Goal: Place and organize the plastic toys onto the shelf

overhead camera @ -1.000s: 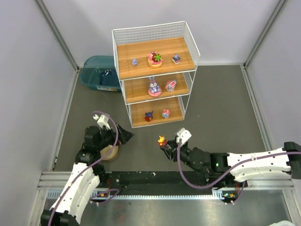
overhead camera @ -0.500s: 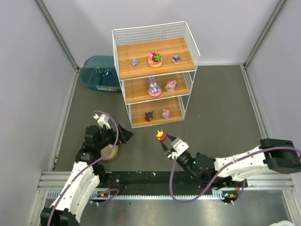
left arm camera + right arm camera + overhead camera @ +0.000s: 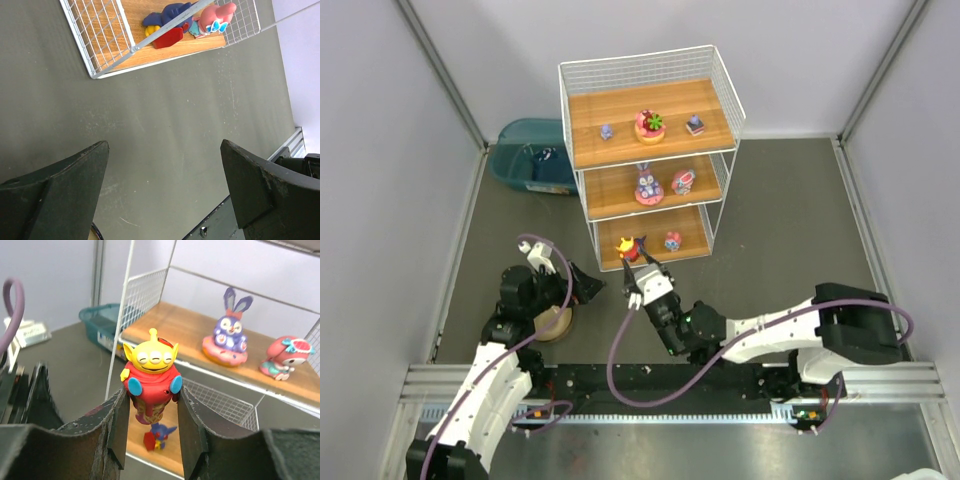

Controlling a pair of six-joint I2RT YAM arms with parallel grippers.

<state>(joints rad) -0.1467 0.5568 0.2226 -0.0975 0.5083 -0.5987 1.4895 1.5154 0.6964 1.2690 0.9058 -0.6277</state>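
**A:** What is held, and how?

**B:** The alien toy [image 3: 151, 372], yellow-headed and red-bodied, is clamped upright between the two fingers of the right gripper [image 3: 151, 407], with the head left clear above the pads. The left gripper [image 3: 160, 175] is spread wide with nothing in it. It is set well off to the left of the working pincer.

**A:** What is found ahead of the pincer?

**B:** Just below and beyond the fingers lies the lowest board of the shelf [image 3: 172, 325]. A small blue-and-red figure [image 3: 157, 436] is stood there, almost directly under the held toy. Higher and to the right of the pincer, the purple-eared bunny [image 3: 230, 325] and a pink figure [image 3: 282, 359] are seen on the middle board. Farthest off, from above, the pink flower-topped disc [image 3: 650, 125] is seen on the top board. A teal bin [image 3: 102, 322] is set far to the left, behind the shelf's corner post.

**A:** How is the placing best done?

**B:** Bare wood should probably be chosen to the left of the blue-and-red figure, since a straight descent would likely land on it. The toy should be carried in under the middle board's wire edge and kept upright. It should be lowered until its base is seated flat, and only then should the fingers be parted. The fingers are best drawn straight back, so that the neighbouring figure is not knocked over.
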